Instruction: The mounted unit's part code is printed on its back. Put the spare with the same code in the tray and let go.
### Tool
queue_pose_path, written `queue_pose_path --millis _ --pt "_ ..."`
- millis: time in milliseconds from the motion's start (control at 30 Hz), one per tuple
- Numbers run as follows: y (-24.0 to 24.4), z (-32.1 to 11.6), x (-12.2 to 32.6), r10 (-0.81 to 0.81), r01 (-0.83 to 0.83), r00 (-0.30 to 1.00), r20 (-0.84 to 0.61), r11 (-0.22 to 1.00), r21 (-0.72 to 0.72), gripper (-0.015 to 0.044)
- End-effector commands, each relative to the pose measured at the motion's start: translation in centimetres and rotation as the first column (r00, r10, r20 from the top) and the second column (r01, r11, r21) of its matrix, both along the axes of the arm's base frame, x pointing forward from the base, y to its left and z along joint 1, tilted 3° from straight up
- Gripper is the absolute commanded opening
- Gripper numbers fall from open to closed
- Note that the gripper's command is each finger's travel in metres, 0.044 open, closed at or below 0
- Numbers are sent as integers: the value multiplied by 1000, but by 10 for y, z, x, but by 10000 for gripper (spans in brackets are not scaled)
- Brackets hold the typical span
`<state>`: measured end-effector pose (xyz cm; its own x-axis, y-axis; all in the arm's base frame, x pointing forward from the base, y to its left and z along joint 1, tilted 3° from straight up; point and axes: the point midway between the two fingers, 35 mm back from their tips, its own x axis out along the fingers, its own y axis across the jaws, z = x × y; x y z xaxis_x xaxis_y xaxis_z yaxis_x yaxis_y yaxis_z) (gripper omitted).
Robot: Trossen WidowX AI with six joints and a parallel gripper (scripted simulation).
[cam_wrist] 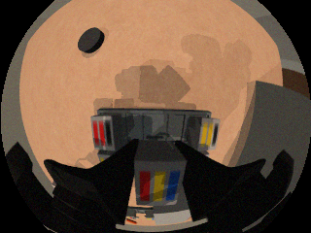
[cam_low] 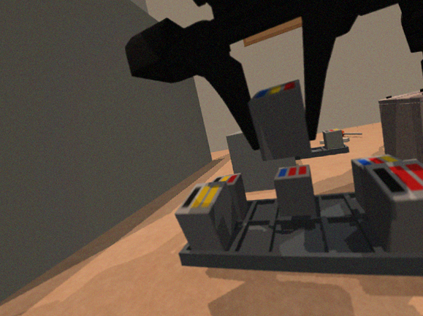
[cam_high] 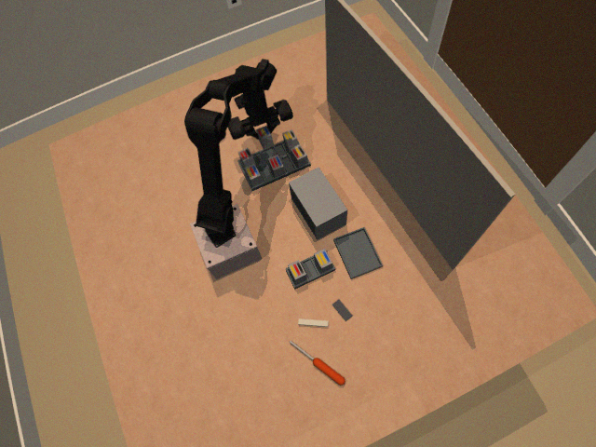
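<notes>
My gripper (cam_high: pixel 263 128) (cam_low: pixel 283 143) (cam_wrist: pixel 156 144) is shut on a grey block with red, yellow and blue stripes on top (cam_high: pixel 264 135) (cam_low: pixel 280 122) (cam_wrist: pixel 158 188). The block hangs slightly tilted above the spares rack (cam_high: pixel 284 177) (cam_low: pixel 288 265) (cam_wrist: pixel 155 111), clear of it. Several striped spares stand in the rack, among them a black-and-yellow one (cam_low: pixel 199 214) (cam_wrist: pixel 208 133) and a blue-and-red one (cam_high: pixel 275 162) (cam_low: pixel 295 191). The flat grey tray (cam_high: pixel 358 253) is empty. I see no printed code on a back face in these views.
A plain grey box (cam_high: pixel 318 196) (cam_low: pixel 242 161) stands between the rack and the tray. A small rack (cam_high: pixel 310 272) beside the tray holds two striped blocks. A tall dark panel (cam_high: pixel 404 129) (cam_low: pixel 88 124) rises alongside. A screwdriver (cam_high: pixel 329 371), white bar (cam_high: pixel 313 322) and dark piece (cam_high: pixel 342 309) lie beyond.
</notes>
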<state>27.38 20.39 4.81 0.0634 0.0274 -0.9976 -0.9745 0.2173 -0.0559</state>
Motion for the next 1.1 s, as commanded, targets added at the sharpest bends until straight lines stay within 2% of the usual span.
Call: queue_pose_path --millis 0,67,433,633,1067 --pt "1 4 1 -3 3 1000 7 1000 5 0" --pt "0 5 0 0 0 1000 1 1000 1 0" --pt "-1 75 -7 -3 3 1000 7 1000 5 0" --pt "-4 77 -5 -3 3 1000 7 1000 5 0" --pt "-63 78 34 -29 30 999 20 1000 -9 0"
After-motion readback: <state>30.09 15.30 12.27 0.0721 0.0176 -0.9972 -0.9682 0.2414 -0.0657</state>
